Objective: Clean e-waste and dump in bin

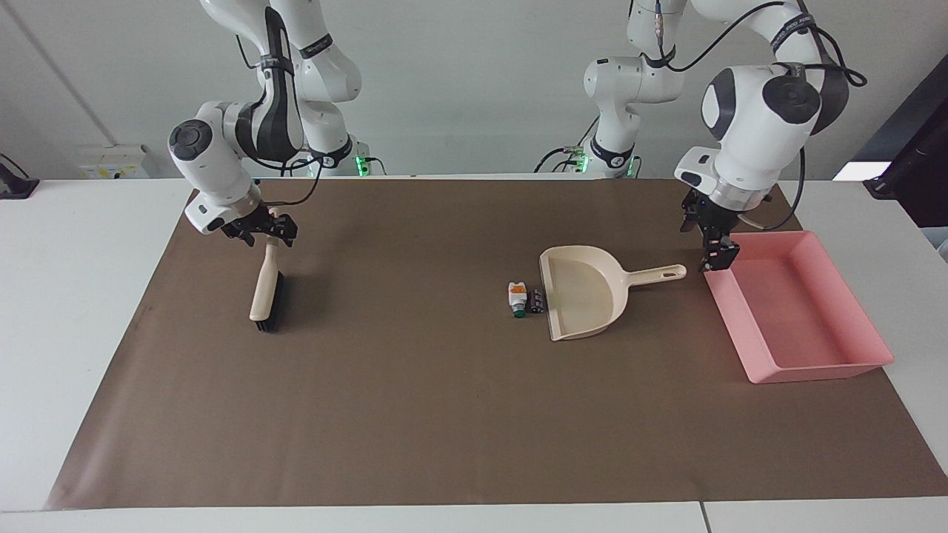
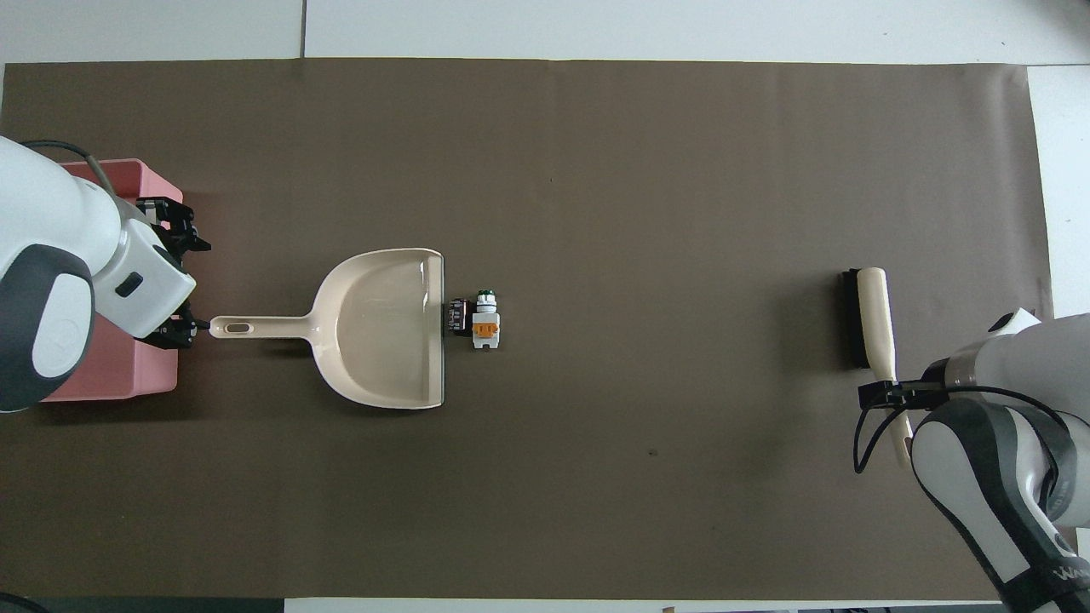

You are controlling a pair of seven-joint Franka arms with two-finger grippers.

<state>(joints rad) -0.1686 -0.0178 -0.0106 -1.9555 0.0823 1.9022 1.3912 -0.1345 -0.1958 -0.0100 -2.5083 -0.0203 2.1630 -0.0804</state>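
Observation:
The e-waste lies on the brown mat at the dustpan's open lip: a white block (image 1: 517,297) (image 2: 485,326) and a small black piece (image 1: 537,300) (image 2: 460,317) between it and the lip. The cream dustpan (image 1: 585,292) (image 2: 383,328) points its handle at the pink bin (image 1: 796,307) (image 2: 128,375). My left gripper (image 1: 707,240) (image 2: 206,286) is open and empty, high above the bin's corner and the handle's tip. My right gripper (image 1: 266,231) (image 2: 886,393) is open, with a finger on each side of the brush handle. The brush (image 1: 265,292) (image 2: 869,319) lies on the mat.
The brown mat (image 1: 415,414) covers most of the white table. The bin sits at the left arm's end and the brush at the right arm's end. The left arm's wrist hides much of the bin in the overhead view.

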